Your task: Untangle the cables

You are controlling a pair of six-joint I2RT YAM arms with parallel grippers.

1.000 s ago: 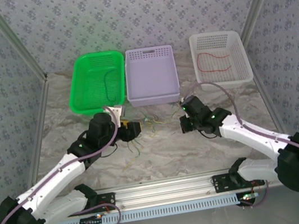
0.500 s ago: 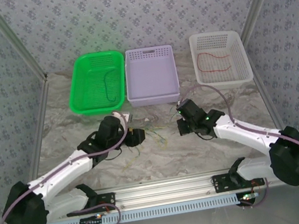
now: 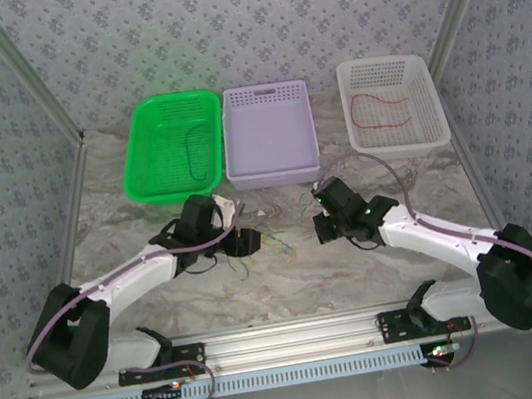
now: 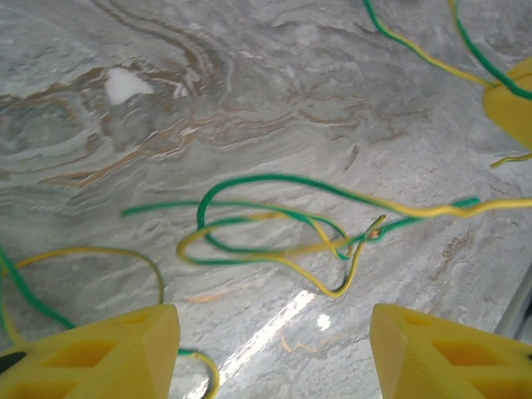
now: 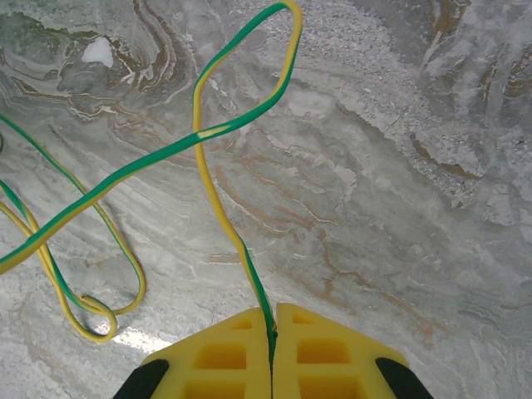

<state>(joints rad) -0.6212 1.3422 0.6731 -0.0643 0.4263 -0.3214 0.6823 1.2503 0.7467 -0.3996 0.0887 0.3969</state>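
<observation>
The right hand [image 5: 273,322] is clenched on a yellow-green cable [image 5: 214,204], which runs straight ahead from its fingertips, then loops back left. The left hand [image 4: 270,345], released, hovers over the tangled cables [image 4: 274,250].

No legible text or markings.

In the left wrist view, the fingers [image 4: 100,353] of the left gripper [image 4: 270,320] were cut off at six o'clock, and the cables [image 4: 274,241] were cut by the edges at nine and one o'clock. In the right wrist view, one cable was swallowed at six o'clock by the seam between the pressed fingers [image 5: 324,349] of the right gripper [image 5: 273,314], and its end was hidden. From above, the cables on the table [image 3: 358,266] were too thin to be told apart.
</observation>
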